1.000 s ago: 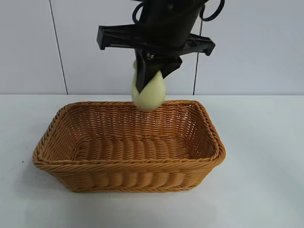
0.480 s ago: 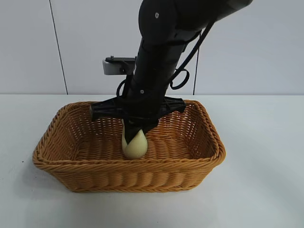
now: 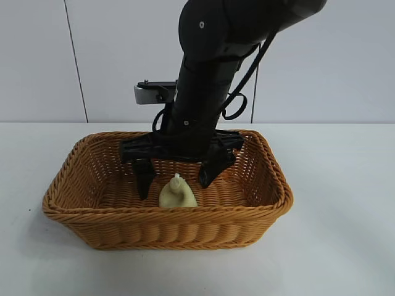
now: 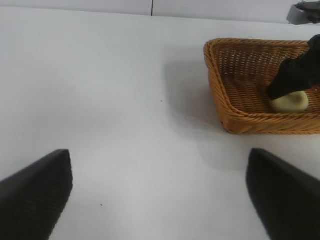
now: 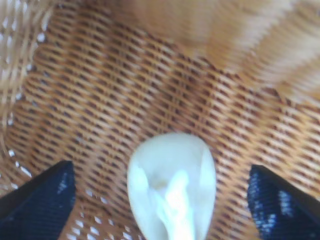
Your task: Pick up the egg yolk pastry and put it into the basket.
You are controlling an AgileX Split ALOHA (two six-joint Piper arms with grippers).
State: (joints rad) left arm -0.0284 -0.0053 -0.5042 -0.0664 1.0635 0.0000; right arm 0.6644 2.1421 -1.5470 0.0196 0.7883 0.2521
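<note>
exterior view: right gripper (image 3: 176,180) down inside basket (image 3: 259,213), fingers spread wide either side of pastry (image 3: 178,193), not touching it. pastry resting on basket floor, near the front wall, about mid-width, pinched to a peak on top, likely from the squeeze of soft dough. low reach into the basket reads as a set-down rather than a drop. placing looks done; lifting clear judged the only step left.

left wrist view: left gripper (image 4: 160,195) parked well to the left of the basket (image 4: 222,107) over bare table (image 4: 100,90), jaws wide, holding nothing; no part in this job. pastry (image 4: 290,102) seen low inside the basket's near corner, a dark finger of the right gripper just above it.

right wrist view: pastry (image 5: 171,192) lying on the weave (image 5: 125,95) between two dark fingertips (image 5: 37,192), clear gaps both sides, so freed.
</note>
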